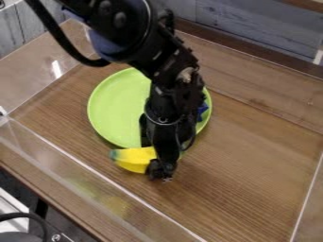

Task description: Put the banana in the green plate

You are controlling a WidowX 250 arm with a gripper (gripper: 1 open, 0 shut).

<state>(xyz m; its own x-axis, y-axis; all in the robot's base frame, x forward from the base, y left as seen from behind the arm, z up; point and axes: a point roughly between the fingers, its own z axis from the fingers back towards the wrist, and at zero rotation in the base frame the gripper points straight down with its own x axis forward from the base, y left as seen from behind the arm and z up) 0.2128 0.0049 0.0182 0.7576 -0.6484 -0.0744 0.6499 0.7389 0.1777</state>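
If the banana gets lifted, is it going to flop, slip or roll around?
The banana looks like molded plastic, so probably stiff and light. Its smooth surface may slip a little, while its curved shape should make it rock rather than roll far.

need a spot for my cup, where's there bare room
The right side of the wooden tray and its near-left corner look bare. It's crowded where the gripper meets the banana beside the green plate.
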